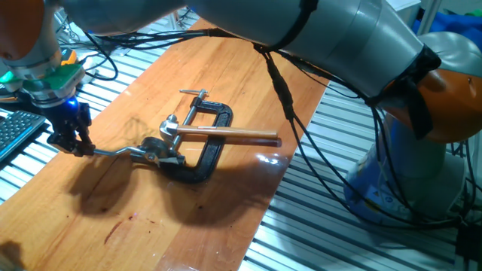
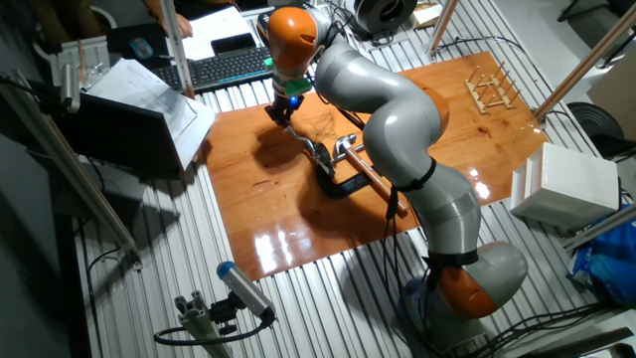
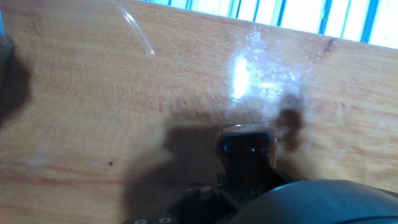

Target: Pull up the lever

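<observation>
The lever is a thin bent silver arm (image 1: 117, 153) that runs left from a silver mechanism (image 1: 160, 149) and lies low over the wooden board. My gripper (image 1: 74, 143) is at the lever's left end, shut on its dark knob, which the fingers mostly hide in this view. In the hand view the dark reddish-brown knob (image 3: 244, 146) sits just ahead of the gripper body, close above the board. In the other fixed view the gripper (image 2: 281, 111) stands at the board's far left, with the lever arm (image 2: 304, 141) leading to the mechanism.
A black C-clamp (image 1: 211, 150) lies by the mechanism on the board (image 1: 188, 218). A long straight brown rod (image 1: 233, 134) sticks out to the right. A keyboard (image 1: 15, 132) lies left of the board. A wooden rack (image 2: 490, 88) and a white box (image 2: 561, 184) stand further off.
</observation>
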Motion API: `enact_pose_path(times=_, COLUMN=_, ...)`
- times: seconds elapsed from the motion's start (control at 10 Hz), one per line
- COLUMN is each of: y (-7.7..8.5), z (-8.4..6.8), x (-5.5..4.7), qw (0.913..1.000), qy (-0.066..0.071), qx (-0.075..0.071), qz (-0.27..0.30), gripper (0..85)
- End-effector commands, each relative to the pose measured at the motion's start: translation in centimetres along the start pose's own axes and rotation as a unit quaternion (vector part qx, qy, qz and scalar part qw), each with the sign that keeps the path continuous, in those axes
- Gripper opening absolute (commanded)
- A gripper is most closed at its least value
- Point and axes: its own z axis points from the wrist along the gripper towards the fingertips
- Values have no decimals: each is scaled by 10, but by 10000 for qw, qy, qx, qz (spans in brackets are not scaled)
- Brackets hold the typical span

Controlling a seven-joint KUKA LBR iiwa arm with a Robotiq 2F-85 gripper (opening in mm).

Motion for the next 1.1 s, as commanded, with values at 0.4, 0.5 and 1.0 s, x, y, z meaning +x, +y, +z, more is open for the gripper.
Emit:
enact_pose_path(times=0.4, y=-6, z=-21, x=19, qw=9999, qy=-92, qx=75, qz=0, gripper=0)
enact_pose_path(times=0.5, y=-5, z=-23, x=23, qw=9999, qy=-109, qx=71, qz=23, gripper=0)
enact_pose_path(times=1.0, y=-8, z=-31, x=31, qw=9999, qy=-155, qx=11, qz=46, gripper=0)
